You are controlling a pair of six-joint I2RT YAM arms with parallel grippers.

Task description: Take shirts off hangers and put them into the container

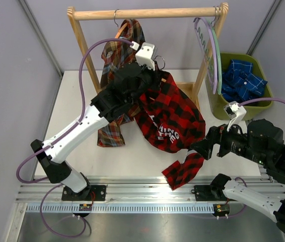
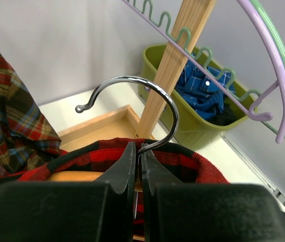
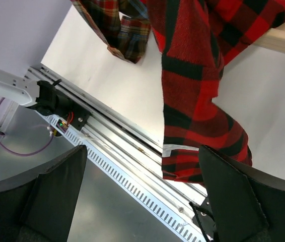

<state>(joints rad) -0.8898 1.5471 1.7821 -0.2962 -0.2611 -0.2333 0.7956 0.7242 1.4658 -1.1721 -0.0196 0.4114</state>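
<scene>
Lilac-grey walls back a white table (image 1: 127,156) with a wooden rack (image 1: 147,13) on it. On the left gripper (image 2: 138,151) the fingers are pinched tight on the stem of a metal hook (image 2: 152,88) — the hook is off the rail, free in the air. It belongs to an orange hanger (image 2: 72,176) tucked inside the collar of the red-and-black shirt (image 1: 170,116), which drapes from there down to the table. The right gripper (image 3: 142,151) stands wide and holds nothing — the shirt's sleeve hangs between its fingers, cuff close to one of them. The tartan shirt (image 1: 115,60) hangs from the rail at the left. The green bin (image 1: 214,103) sits beside the rack's right post with a blue shirt (image 1: 240,80) in it; green and lilac hangers (image 1: 210,50) hang just above.
</scene>
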